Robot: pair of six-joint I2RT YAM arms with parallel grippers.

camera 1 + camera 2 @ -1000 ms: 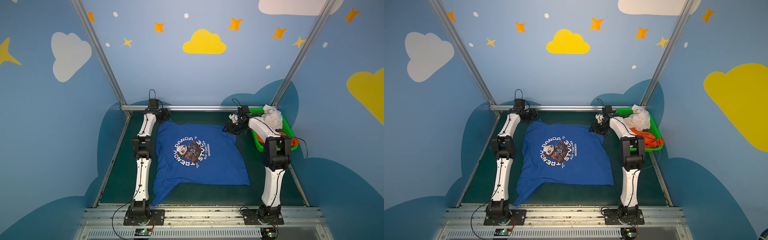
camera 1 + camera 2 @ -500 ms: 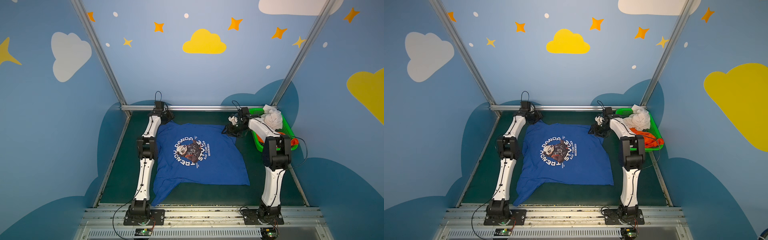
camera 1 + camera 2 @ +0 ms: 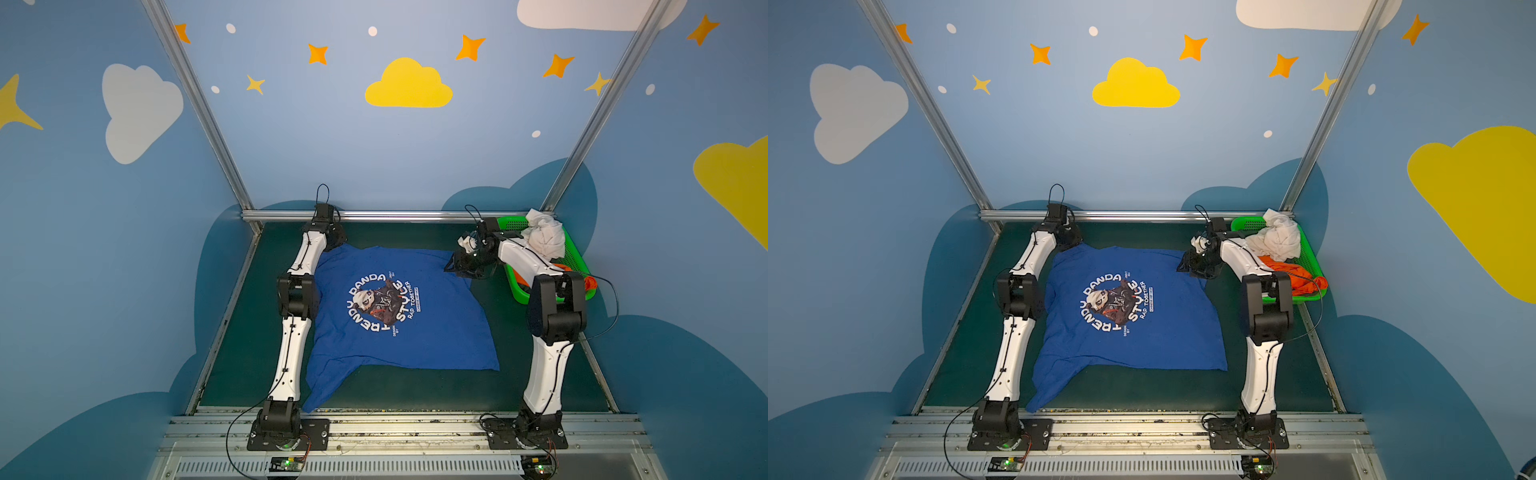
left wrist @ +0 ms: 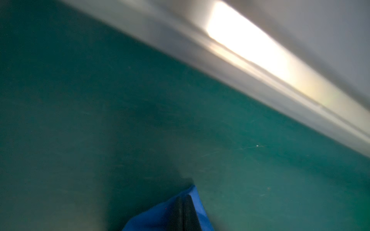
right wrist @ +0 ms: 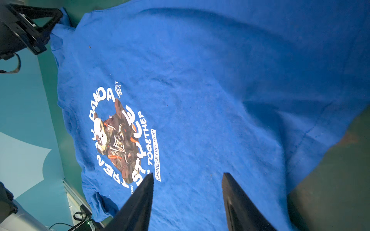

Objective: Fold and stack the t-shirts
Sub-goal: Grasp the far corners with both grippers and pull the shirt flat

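Blue shirt (image 3: 399, 307) flat on the mat (image 3: 374, 395), print up, long axis left-to-right, neck end leftward! Left gripper (image 4: 183, 212) clamped on its far corner; right gripper (image 5: 187, 176) half-open above it, empty. Green basket (image 3: 1310, 257) holds white shirt (image 3: 1281, 239) and orange shirt (image 3: 1291, 276)

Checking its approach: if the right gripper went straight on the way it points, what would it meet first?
Probably the blue t-shirt: the right gripper points at the cloth between its open fingers, though depth is unclear.

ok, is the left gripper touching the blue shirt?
Touching. The left wrist view shows the left gripper shut on a corner of the blue shirt, with cloth bunched against both sides of it.
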